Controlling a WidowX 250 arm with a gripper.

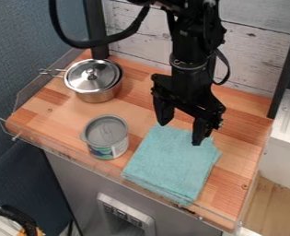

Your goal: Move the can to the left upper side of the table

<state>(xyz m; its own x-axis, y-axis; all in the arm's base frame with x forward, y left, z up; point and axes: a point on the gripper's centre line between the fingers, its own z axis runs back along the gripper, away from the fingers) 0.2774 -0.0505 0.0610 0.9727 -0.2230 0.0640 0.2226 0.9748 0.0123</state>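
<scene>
Silver pot (pixel 93 76) with a lid, at the upper left of the bench (pixel 58 120): best treated as the obstacle. Plan to set the can (pixel 106 133) down just beside the pot, clear of the wire handle jutting out on the left. Can for now on the pot's near side, slightly right, upright and apart from it. Grip evenly across the middle, below the rim; probably a snug fit, so centre with care, to avoid tipping from an off-line fingertip. Lift straight up, carry clear of the pot's lid, lower level, release gently.

Farther right of the pot and nearer the viewer, teal folded cloth (pixel 171 161), with the black tool (pixel 181 133) hanging above, fingers spread well apart, nothing held.

As for the can's looks, from left to right: small bump on the left edge, flat round grey top inside a raised rim, then short, wide wall with a green, blue and white label.
</scene>
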